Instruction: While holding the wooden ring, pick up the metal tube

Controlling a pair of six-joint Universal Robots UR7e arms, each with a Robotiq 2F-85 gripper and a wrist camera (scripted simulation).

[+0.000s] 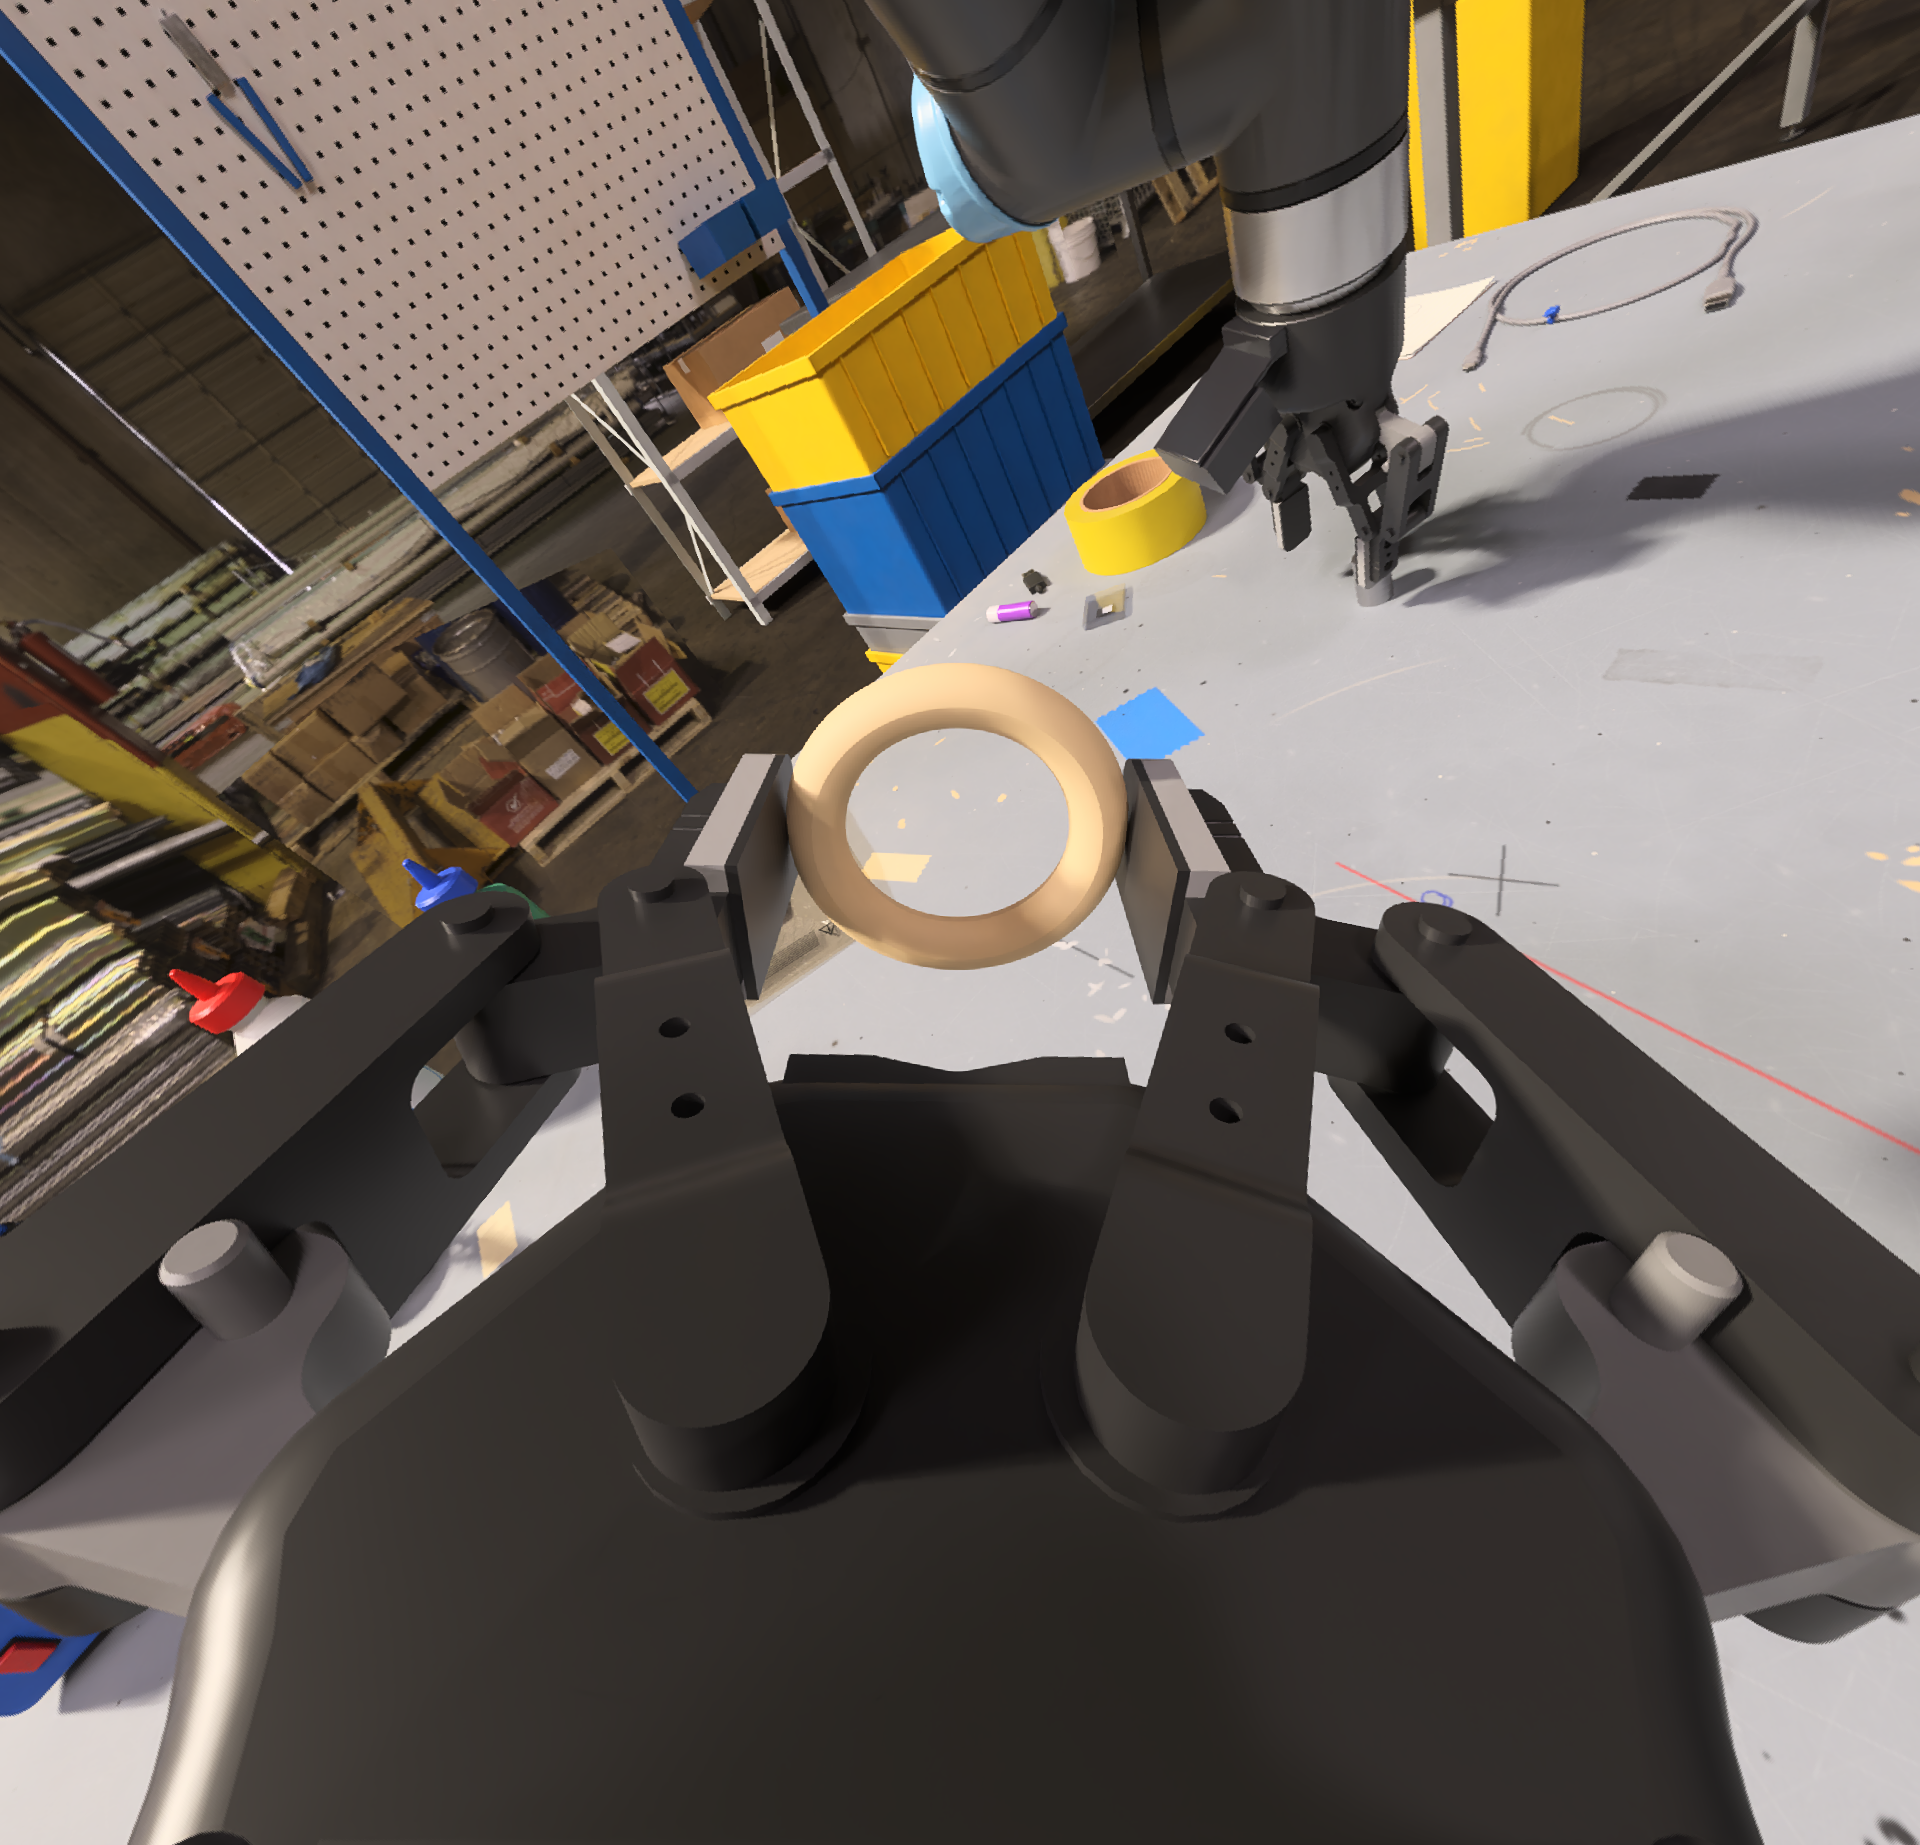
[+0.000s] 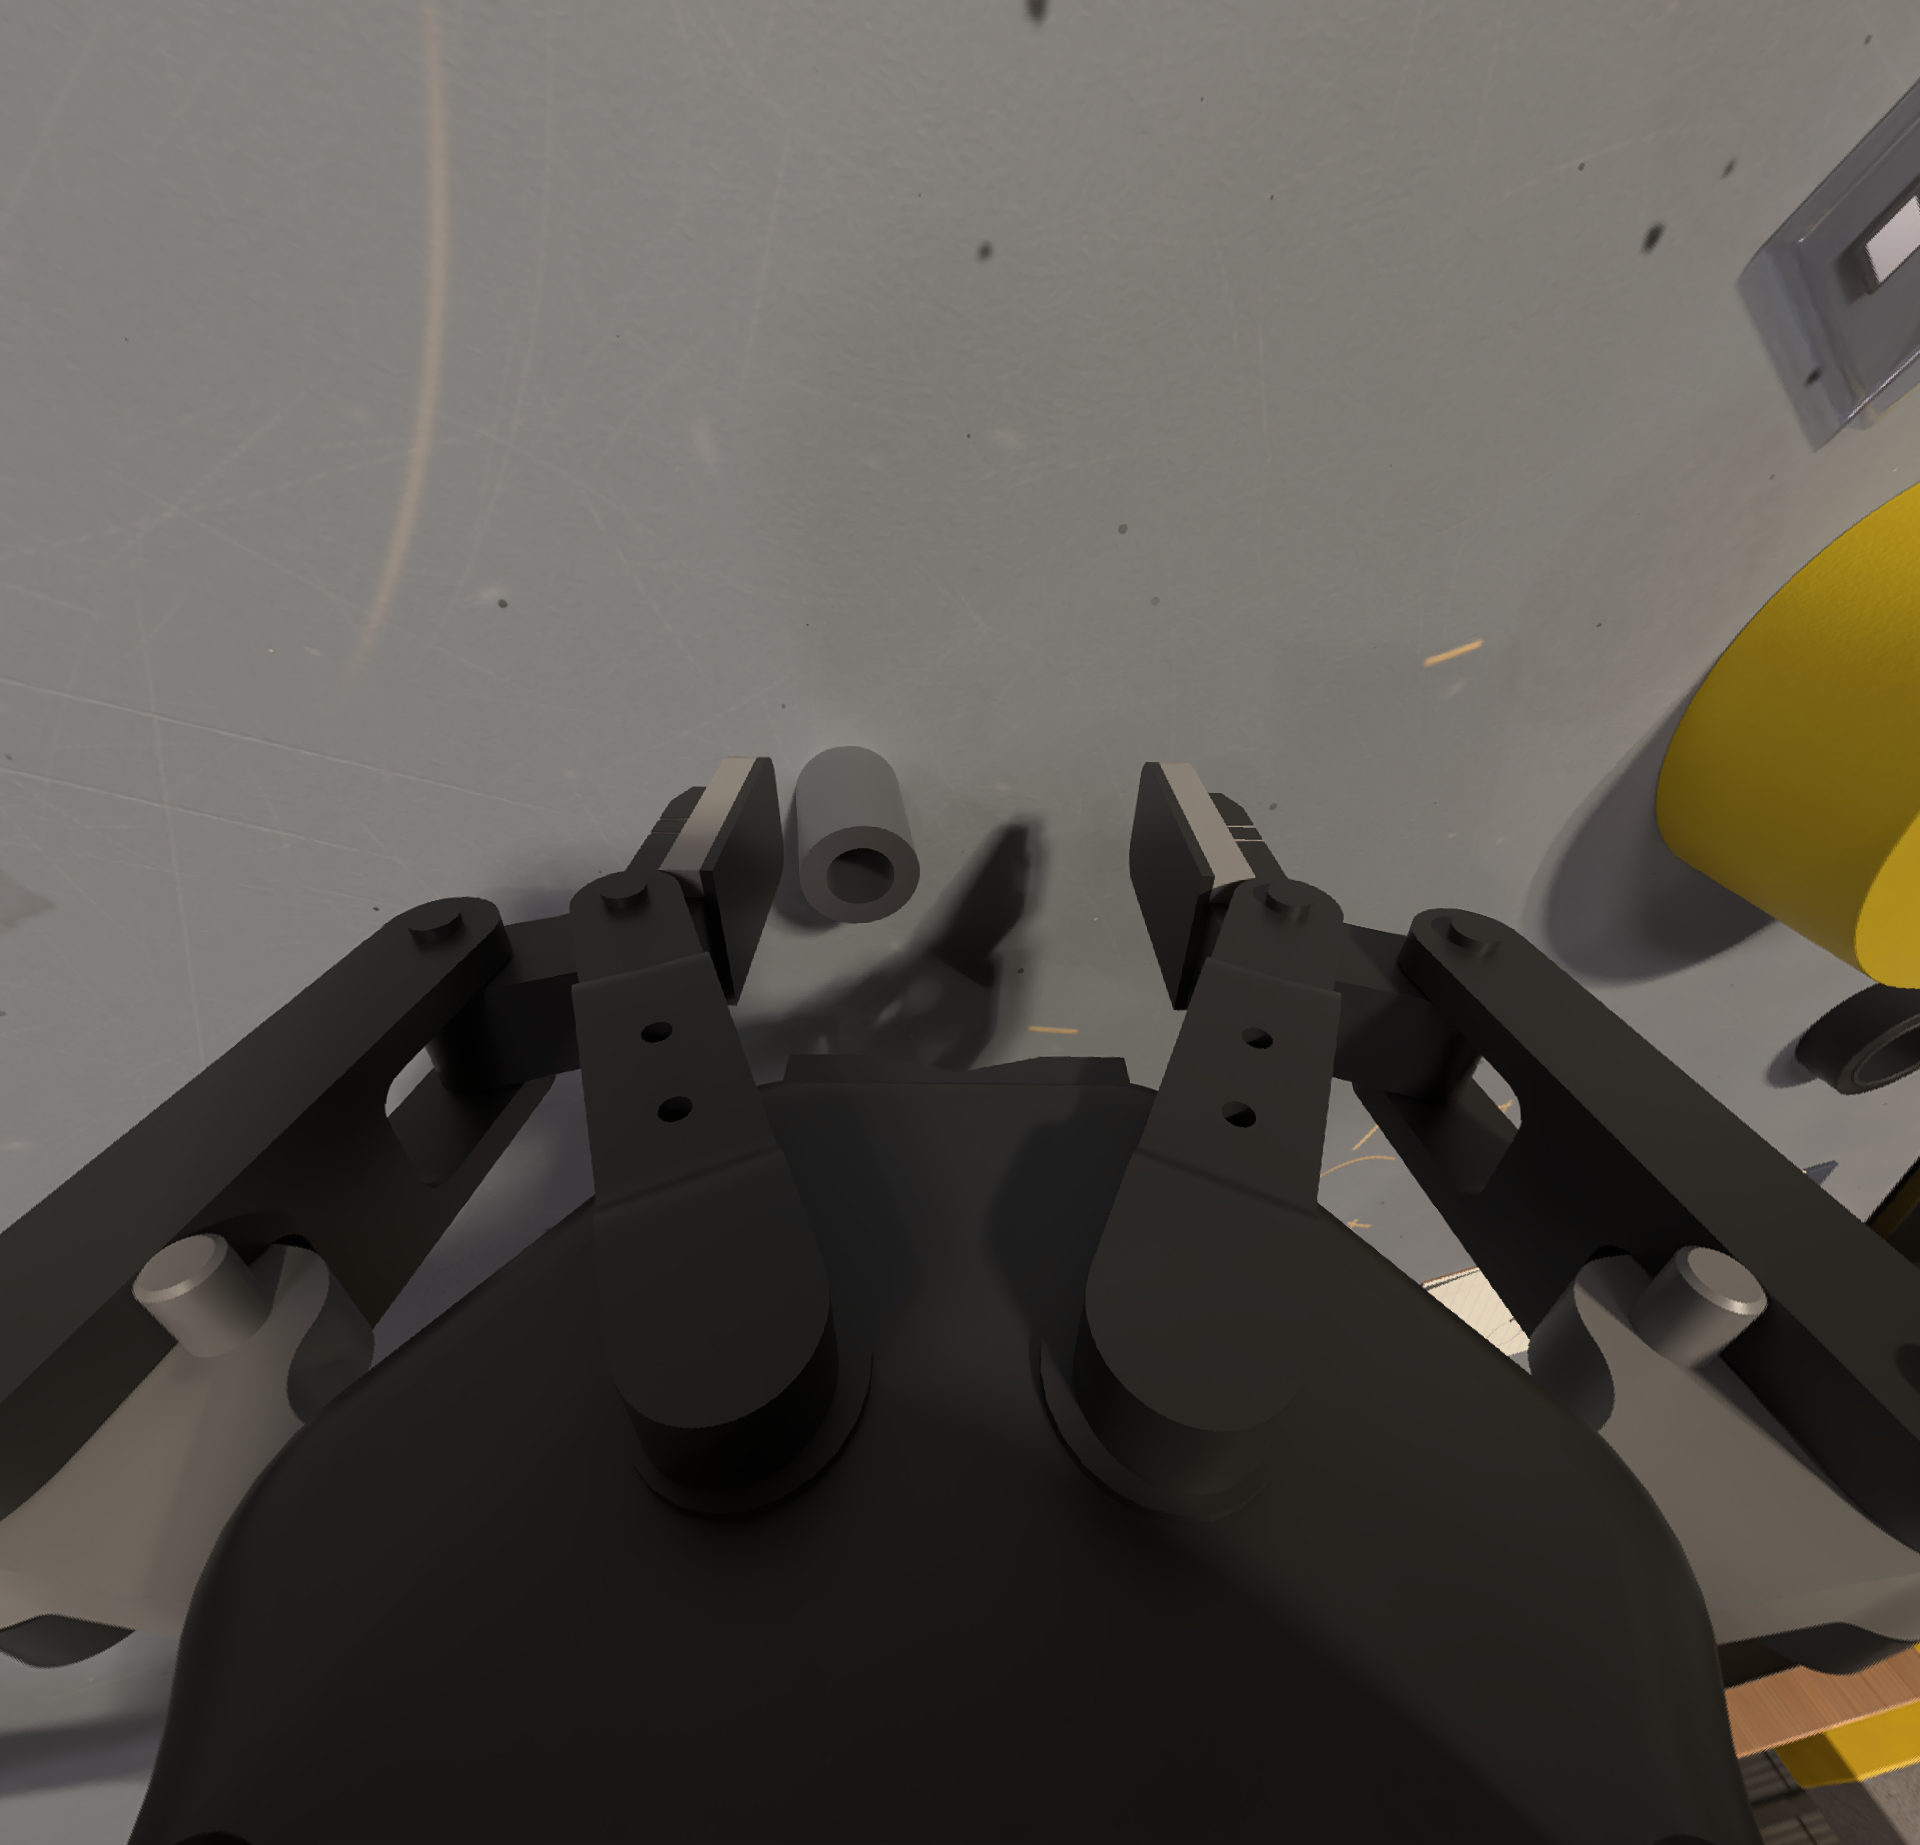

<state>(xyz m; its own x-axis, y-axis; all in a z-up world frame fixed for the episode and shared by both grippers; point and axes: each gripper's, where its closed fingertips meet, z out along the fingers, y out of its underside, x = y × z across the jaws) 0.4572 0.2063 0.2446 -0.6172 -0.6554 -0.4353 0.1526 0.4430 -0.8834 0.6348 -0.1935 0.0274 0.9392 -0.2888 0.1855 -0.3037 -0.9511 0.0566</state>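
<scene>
Standing on end between the right gripper's wide-open jaws, the metal tube sits close to one finger, while the left gripper clamps the wooden ring.

yellow tape roll cut off (right edge), tiny purple item unidentifiable

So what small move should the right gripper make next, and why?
Probably shut the right gripper on the metal tube: the tube stands on the table between its open fingers, close to one pad. The left gripper already holds the wooden ring.
</scene>
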